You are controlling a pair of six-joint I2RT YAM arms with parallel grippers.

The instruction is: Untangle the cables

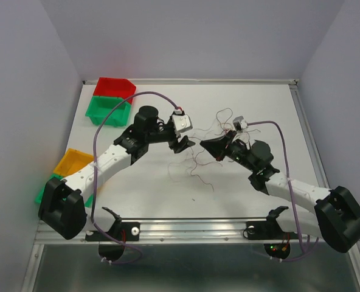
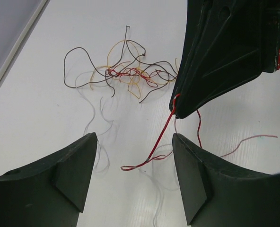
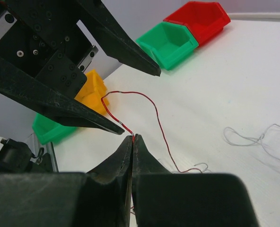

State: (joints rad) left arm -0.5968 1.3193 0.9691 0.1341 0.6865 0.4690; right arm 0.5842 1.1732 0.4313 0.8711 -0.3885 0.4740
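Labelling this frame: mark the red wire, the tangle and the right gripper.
red wire (image 2: 164,125), left wrist view, its straight stretch.
tangle (image 2: 130,73), left wrist view, its knotted middle.
right gripper (image 3: 133,137), right wrist view, between its shut fingertips.

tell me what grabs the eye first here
Centre stage, the right tool is pinched shut on a red wire, with the left tool open right beside it. Nearby lies a small tangle of wires, and a red bin and a green bin sit at the far left corner.
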